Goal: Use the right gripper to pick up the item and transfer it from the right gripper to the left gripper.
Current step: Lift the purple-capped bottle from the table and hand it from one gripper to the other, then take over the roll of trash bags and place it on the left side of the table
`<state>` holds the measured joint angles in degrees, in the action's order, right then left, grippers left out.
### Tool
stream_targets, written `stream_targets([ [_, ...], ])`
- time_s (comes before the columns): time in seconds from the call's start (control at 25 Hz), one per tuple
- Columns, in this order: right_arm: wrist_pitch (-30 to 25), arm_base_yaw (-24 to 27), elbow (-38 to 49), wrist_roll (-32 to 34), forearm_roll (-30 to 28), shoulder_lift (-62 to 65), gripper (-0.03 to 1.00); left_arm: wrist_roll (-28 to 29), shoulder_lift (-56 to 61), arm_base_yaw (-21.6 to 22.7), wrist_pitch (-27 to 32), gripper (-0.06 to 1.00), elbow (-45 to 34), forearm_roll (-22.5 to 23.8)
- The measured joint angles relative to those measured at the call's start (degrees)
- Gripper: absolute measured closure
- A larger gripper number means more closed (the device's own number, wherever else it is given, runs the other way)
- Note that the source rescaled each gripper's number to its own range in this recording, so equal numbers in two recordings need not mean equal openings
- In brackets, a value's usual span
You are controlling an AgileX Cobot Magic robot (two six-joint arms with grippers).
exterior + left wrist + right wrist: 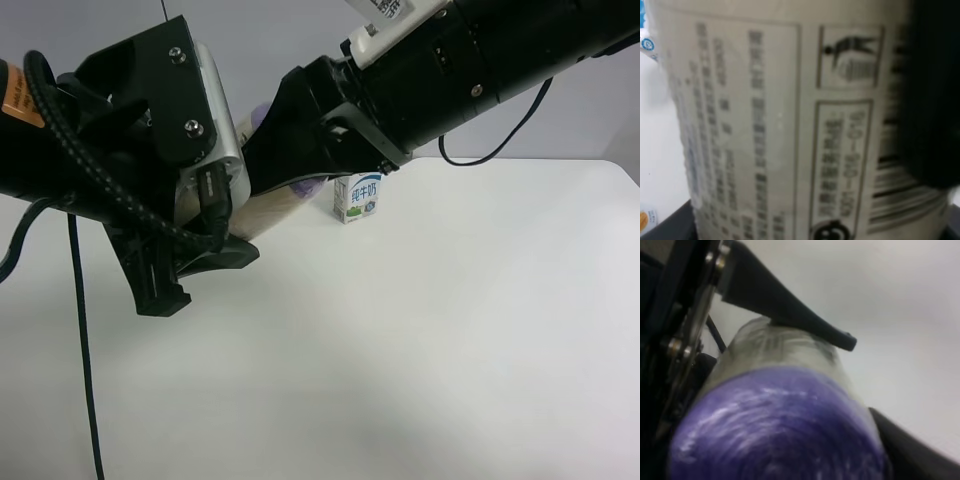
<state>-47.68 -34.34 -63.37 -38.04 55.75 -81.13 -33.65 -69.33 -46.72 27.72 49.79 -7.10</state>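
Observation:
The item (pixel 268 212), a cream roll with purple ends, hangs in the air between both grippers. The right gripper (pixel 290 165), black on the arm at the exterior high view's right, is shut on its purple end (pixel 780 425). One of its fingers (pixel 910 452) shows beside the roll. The left gripper (pixel 205 268), with a silver block and black cable, is around the roll's other end. One black finger (pixel 810 325) lies against the roll's side. In the left wrist view the printed label (pixel 790 125) fills the picture, with a dark finger (pixel 935 100) beside it. I cannot tell whether its jaws press on the roll.
A small blue-white milk carton (pixel 357 197) stands on the white table (pixel 450 350), just below the right arm. A black cable (pixel 82 340) hangs from the left arm down the left side.

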Motion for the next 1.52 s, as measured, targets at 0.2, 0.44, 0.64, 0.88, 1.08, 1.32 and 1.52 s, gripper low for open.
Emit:
stream_targets([
  [0.2, 1.0, -0.1, 0.0, -0.8, -3.1, 0.2, 0.03, 0.0, 0.0, 0.0, 0.4, 0.93, 0.0, 0.2],
  [0.44, 0.6, -0.1, 0.0, -0.8, -3.7, 0.4, -0.03, 0.0, 0.0, 0.0, 0.4, 0.93, 0.0, 0.2],
  [0.64, -3.5, -0.1, 0.0, -0.8, -4.3, 0.4, -0.03, 0.0, 0.0, 0.0, 0.4, 0.94, 0.0, 0.2],
  [0.88, -11.0, -0.1, 0.0, -0.8, -6.2, 1.0, -0.03, 0.0, 0.0, 0.0, 0.4, 0.94, 0.0, 0.2],
  [1.08, -18.9, -0.1, 0.0, 1.0, -13.3, 3.7, -0.03, 0.0, 0.0, 0.0, 0.4, 0.94, 0.0, 0.2],
  [1.32, -21.5, -0.1, 0.0, 8.1, -24.4, 9.0, -0.03, 0.1, 0.0, 0.0, 0.4, 0.94, 0.0, 0.2],
  [1.52, -21.7, -0.1, 0.0, 15.0, -35.2, 16.1, -0.03, 1.0, 0.0, 0.0, 0.4, 0.94, 0.0, 0.2],
])
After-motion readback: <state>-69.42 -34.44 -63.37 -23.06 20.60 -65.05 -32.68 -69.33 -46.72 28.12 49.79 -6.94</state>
